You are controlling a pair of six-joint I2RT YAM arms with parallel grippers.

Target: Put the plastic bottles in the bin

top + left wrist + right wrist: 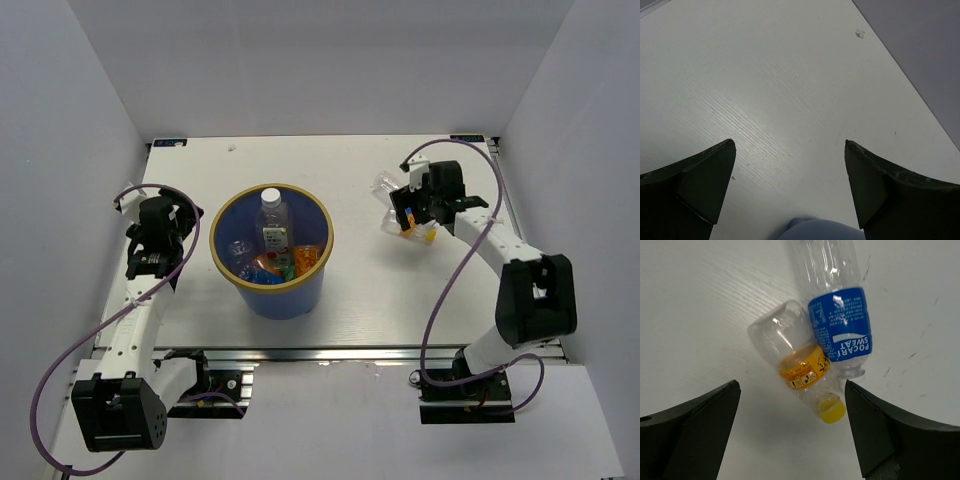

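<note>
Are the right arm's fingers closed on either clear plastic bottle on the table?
No, the right fingers stand wide apart, with the blue-labelled clear plastic bottle and the yellow-capped clear plastic bottle lying between them.

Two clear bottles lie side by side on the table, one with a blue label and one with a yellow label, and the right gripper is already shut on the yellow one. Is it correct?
Not quite: the right gripper is open and holds nothing. The right wrist view shows its fingers wide apart, with the yellow-label bottle and the blue-label bottle lying free on the table. The rest is correct.
</note>
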